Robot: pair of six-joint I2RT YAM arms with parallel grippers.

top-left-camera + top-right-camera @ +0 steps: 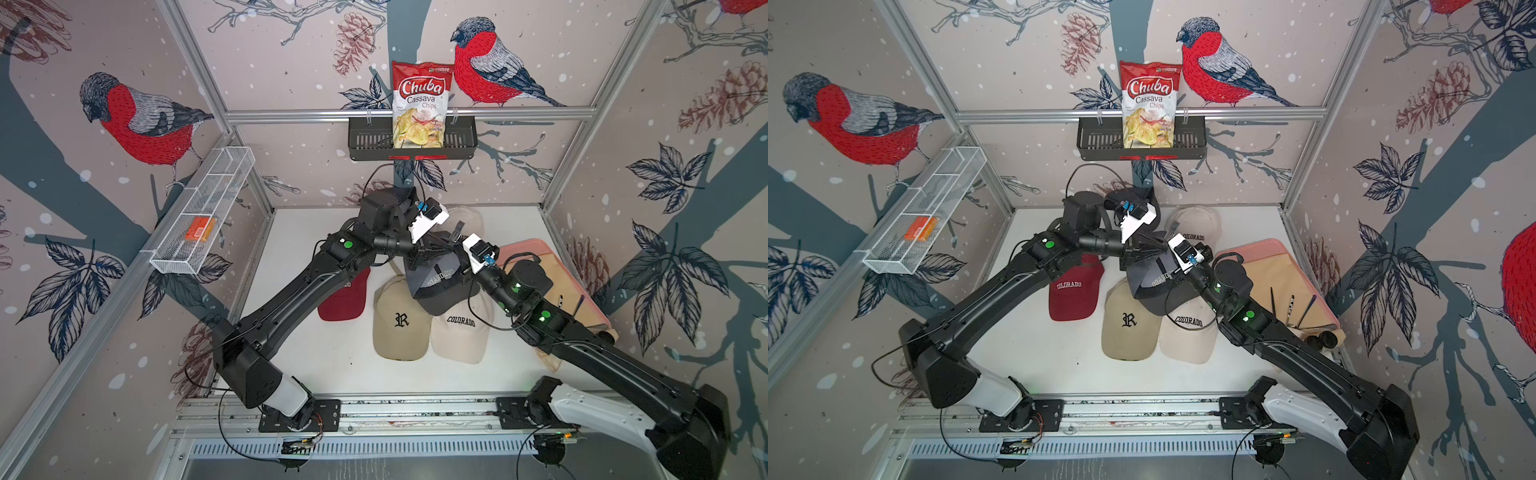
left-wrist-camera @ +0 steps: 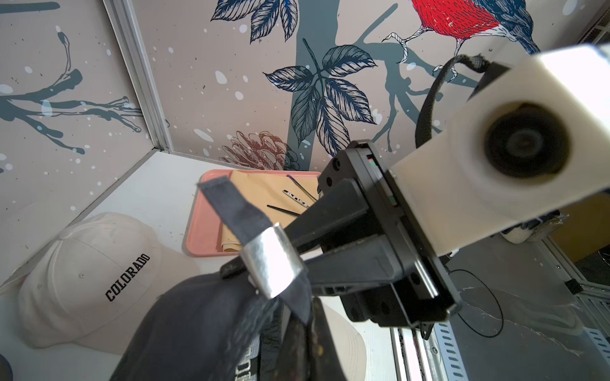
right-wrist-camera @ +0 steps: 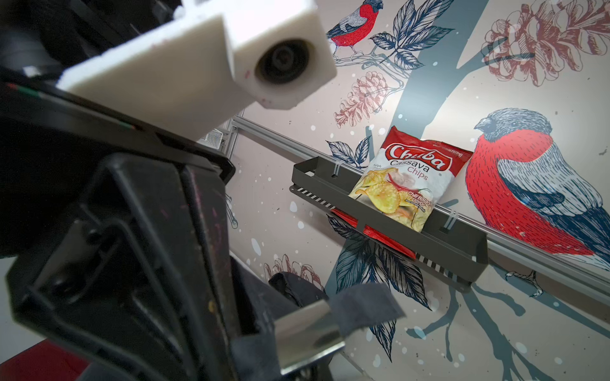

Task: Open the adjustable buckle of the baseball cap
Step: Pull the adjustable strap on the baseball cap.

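Observation:
A dark navy baseball cap (image 1: 436, 284) (image 1: 1152, 286) hangs lifted above the table between my two arms. Its silver metal buckle (image 2: 270, 260) (image 3: 307, 333) sits on the back strap, and the loose strap end (image 2: 231, 204) (image 3: 363, 306) sticks out past it. My left gripper (image 1: 430, 249) (image 2: 297, 346) is shut on the cap's back edge just below the buckle. Opposite it, my right gripper (image 1: 452, 243) comes in with its fingers (image 2: 330, 227) closed together on the buckle. The fingertips themselves are hidden behind the metal.
Under the arms lie a beige cap with an R (image 1: 401, 328), a white Colorado cap (image 1: 461, 336), a red cap (image 1: 345, 299) and another white cap (image 2: 89, 277) at the back. A pink tray (image 1: 552, 270) with tools lies right. A chips bag (image 1: 419, 104) stands in the wall basket.

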